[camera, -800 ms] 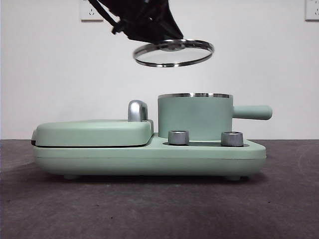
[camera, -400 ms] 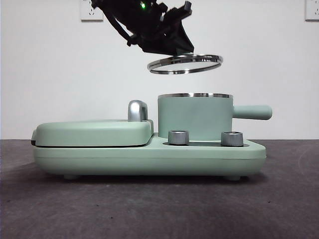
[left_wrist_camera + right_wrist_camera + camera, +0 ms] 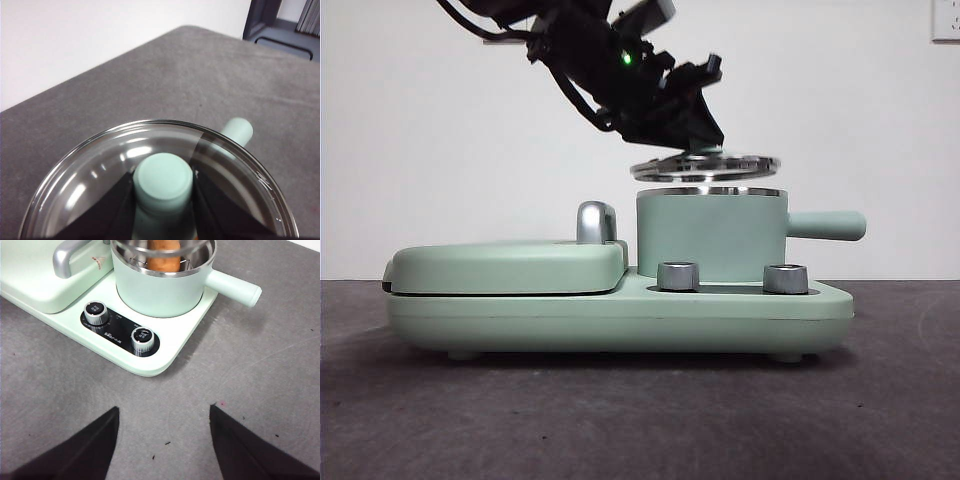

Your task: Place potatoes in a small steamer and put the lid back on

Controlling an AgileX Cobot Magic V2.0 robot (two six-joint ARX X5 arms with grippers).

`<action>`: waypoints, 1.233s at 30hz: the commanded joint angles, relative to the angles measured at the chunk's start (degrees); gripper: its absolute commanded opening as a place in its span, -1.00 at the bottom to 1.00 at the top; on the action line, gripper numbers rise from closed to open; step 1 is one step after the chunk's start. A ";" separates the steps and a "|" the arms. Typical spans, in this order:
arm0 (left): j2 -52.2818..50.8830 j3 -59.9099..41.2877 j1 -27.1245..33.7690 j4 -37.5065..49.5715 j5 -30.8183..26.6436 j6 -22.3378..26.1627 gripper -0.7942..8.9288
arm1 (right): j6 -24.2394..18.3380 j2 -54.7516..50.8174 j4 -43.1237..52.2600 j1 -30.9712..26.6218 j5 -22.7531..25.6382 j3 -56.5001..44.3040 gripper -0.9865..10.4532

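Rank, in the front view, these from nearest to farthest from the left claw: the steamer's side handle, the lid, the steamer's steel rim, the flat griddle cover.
Left claw grips the knob.
1. Lid: held in the claw, just above the pot.
2. Steel rim: directly under the lid.
3. Side handle: sticking out to the picture's right.
4. Griddle cover: low, at the picture's left.

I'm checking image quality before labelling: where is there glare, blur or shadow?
Left wrist view: bright glints streak the glass lid, and its knob looks soft. Front view: the left gripper is a dark silhouette. Right wrist view: the small steamer is evenly lit and sharp.
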 commanded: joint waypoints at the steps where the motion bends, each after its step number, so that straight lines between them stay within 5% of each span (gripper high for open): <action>1: 0.79 2.34 -0.70 2.16 0.13 2.64 -0.81 | 0.90 0.13 0.35 0.26 0.09 0.42 -0.33; 37: 3.34 2.36 -0.70 2.97 0.22 3.80 -0.81 | 2.40 0.13 0.31 0.26 0.28 0.42 -0.33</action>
